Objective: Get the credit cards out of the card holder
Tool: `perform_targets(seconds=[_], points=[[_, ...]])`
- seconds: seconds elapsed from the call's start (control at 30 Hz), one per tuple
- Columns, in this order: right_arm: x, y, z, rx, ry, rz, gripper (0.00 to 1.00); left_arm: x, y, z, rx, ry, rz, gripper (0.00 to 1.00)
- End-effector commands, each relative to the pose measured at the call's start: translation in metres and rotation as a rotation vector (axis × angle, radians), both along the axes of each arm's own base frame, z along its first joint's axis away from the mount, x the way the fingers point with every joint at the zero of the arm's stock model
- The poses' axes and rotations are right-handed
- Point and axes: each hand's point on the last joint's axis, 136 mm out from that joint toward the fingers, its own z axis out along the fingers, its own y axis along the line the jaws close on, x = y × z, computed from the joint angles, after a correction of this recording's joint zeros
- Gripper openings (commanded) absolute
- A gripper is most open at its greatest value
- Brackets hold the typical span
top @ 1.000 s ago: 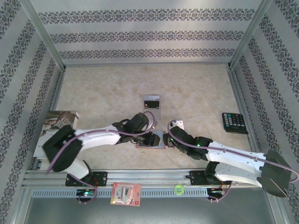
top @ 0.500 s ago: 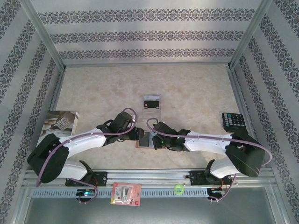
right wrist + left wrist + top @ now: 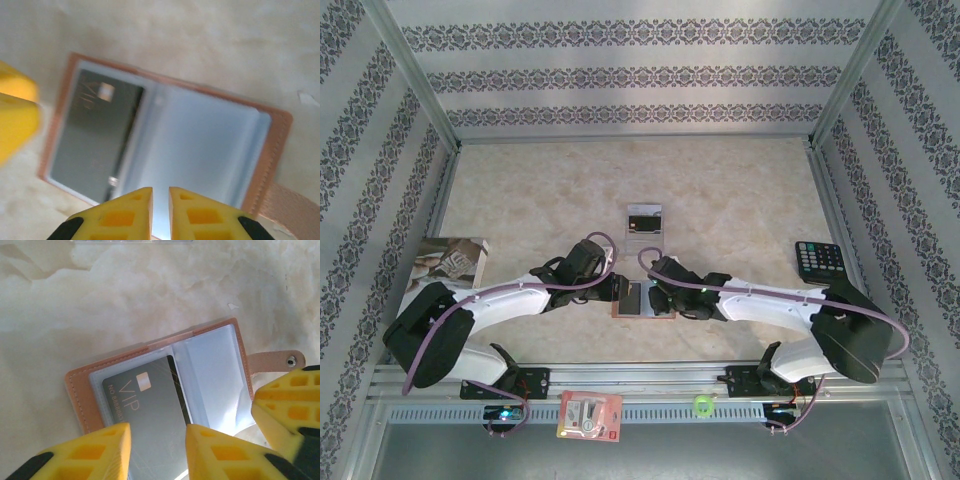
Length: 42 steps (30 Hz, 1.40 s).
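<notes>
- The small flat reddish-brown leather-like folding card holder (image 3: pixel 77 395) lies open, inside up, on the pale marbled table top (image 3: pixel 740 190), with its clear plastic sleeves showing over a grey-blue lining
- A thin dark grey glossy card (image 3: pixel 145 405) marked "VIP", with a small square chip, sits in the holder's left sleeve, tilted a little, its near end lying within the holder's near edge
- The holder's other sleeve looks empty; a brown strap with a metal snap (image 3: pixel 275 362) juts from the outer edge on that side
- A second card, silvery-grey with a dark band (image 3: pixel 644 220), lies flat on the table beyond the holder, apart from it
- The left gripper (image 3: pixel 157 452) hangs over the holder's left edge on the card's side, its yellow fingers spread, with the card's near end seen in the gap; whether the pads touch the card cannot be told
- The right gripper (image 3: pixel 160 210) hangs over the empty sleeve, fingers drawn in to a thin slit; whether they nip the plastic cannot be told
- A black calculator with buttons (image 3: pixel 822 263) lies well to the right of the holder, a large printed magazine (image 3: pixel 450 260) well to its left
</notes>
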Motion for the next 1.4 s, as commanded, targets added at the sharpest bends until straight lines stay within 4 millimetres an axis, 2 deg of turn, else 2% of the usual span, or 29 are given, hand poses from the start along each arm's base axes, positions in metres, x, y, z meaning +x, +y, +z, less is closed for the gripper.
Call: perform_targets(seconds=[0.0,0.1,0.2,0.33,0.43,0.67,1.37], points=[[0.008,0.027,0.017,0.119,0.034,0.028,0.17,0.000,-0.006,-0.007,-0.014,-0.005,-0.028,0.29],[0.007,0.038,0.005,0.170,0.113,0.009,0.16,0.000,-0.003,-0.019,0.008,0.019,-0.010,0.24],[0.008,0.044,-0.002,0.223,0.158,-0.023,0.15,0.000,-0.001,-0.028,0.025,0.029,-0.001,0.22],[0.011,0.041,-0.007,0.239,0.185,-0.068,0.14,0.001,0.004,-0.038,0.066,0.046,0.015,0.20],[0.013,0.036,-0.010,0.246,0.202,-0.102,0.15,0.000,0.008,-0.040,0.083,0.053,0.029,0.16],[0.011,0.025,-0.025,0.227,0.258,-0.156,0.14,-0.004,0.010,-0.043,0.081,0.070,0.036,0.16],[0.011,0.030,-0.044,0.269,0.346,-0.190,0.16,-0.011,0.008,-0.050,0.062,0.097,0.021,0.09]])
